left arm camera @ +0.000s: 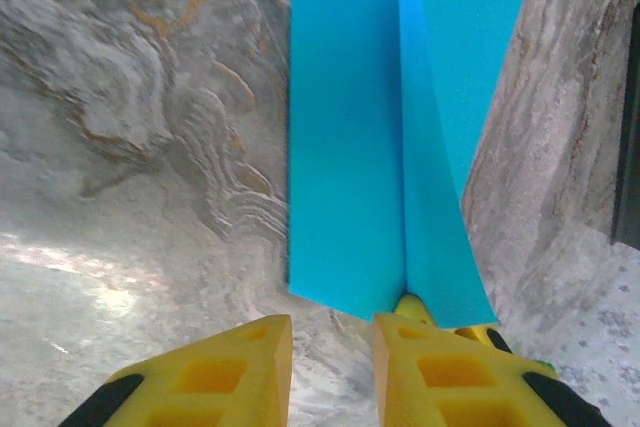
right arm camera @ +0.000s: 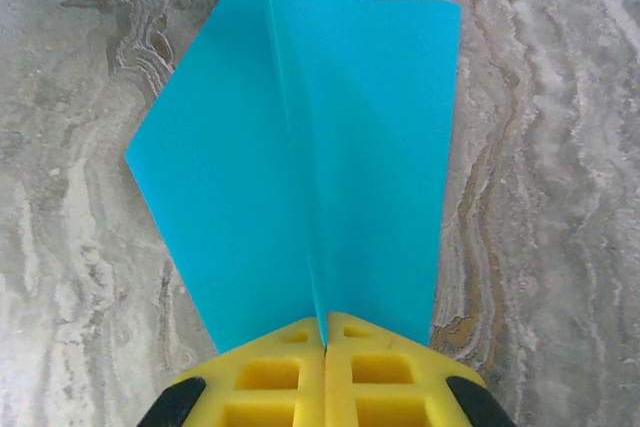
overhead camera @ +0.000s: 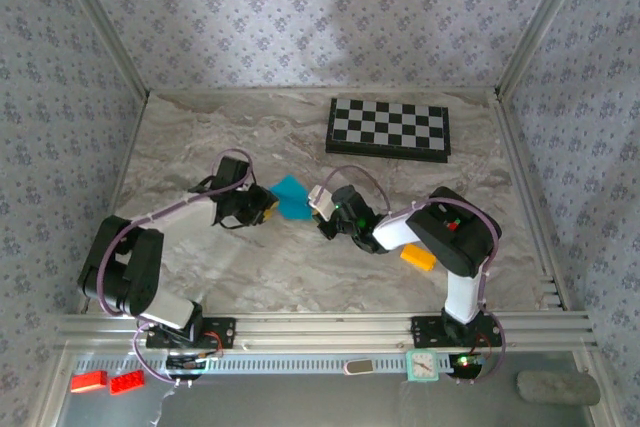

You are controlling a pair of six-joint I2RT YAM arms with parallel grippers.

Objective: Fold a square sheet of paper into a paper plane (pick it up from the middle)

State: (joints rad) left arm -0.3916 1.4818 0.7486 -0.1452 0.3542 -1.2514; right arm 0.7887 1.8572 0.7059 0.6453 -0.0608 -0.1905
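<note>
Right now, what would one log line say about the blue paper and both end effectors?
paper: on table, middle crease raised | right end effector: shut on crease | left end effector: open, at paper's edge

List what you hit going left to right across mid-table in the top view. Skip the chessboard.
left end effector → folded blue paper → right end effector → yellow-orange block
</note>
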